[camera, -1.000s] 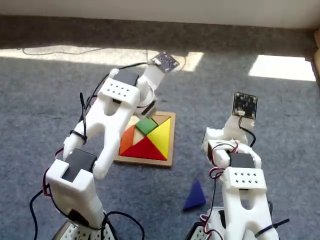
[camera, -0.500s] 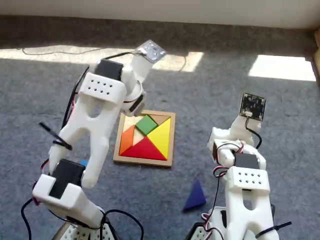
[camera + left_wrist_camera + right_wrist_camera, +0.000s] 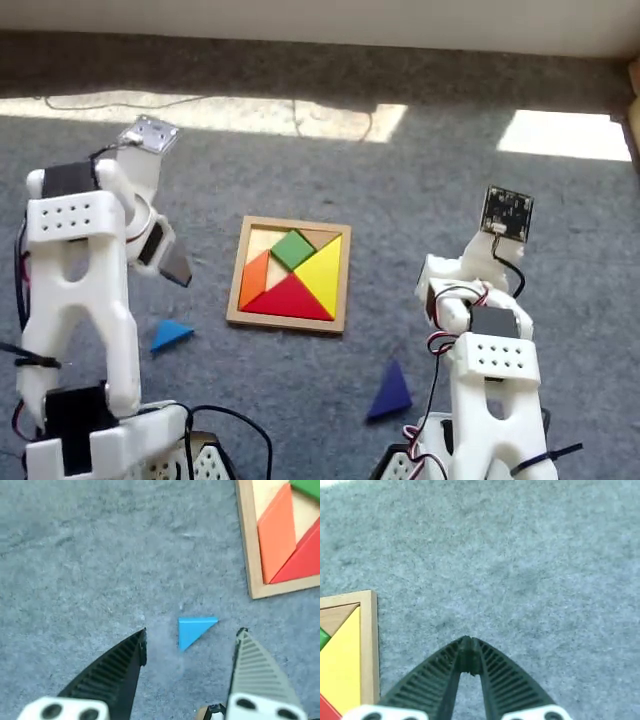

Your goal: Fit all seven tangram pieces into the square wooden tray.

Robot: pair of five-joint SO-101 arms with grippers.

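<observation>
The left gripper [image 3: 192, 630] hangs with its jaws spread wide over a small light blue triangle [image 3: 194, 631], which lies on the grey carpet [image 3: 420, 190] left of the square wooden tray [image 3: 287, 323]. The tray holds a green square [image 3: 292, 249], a yellow triangle [image 3: 323, 268], a red triangle [image 3: 290, 298] and an orange piece [image 3: 256, 280]. The right gripper [image 3: 469, 641] is closed on nothing to the right of the tray, and a dark blue triangle [image 3: 390, 391] lies nearer, beside the right arm.

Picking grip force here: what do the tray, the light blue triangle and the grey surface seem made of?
Square tray: likely bare wood, tan and matte.
Light blue triangle: probably painted wood, though plastic is possible; flat, even colour and crisp edges.
Grey surface: short-pile carpet or felt, with fuzzy, mottled fibres.
</observation>
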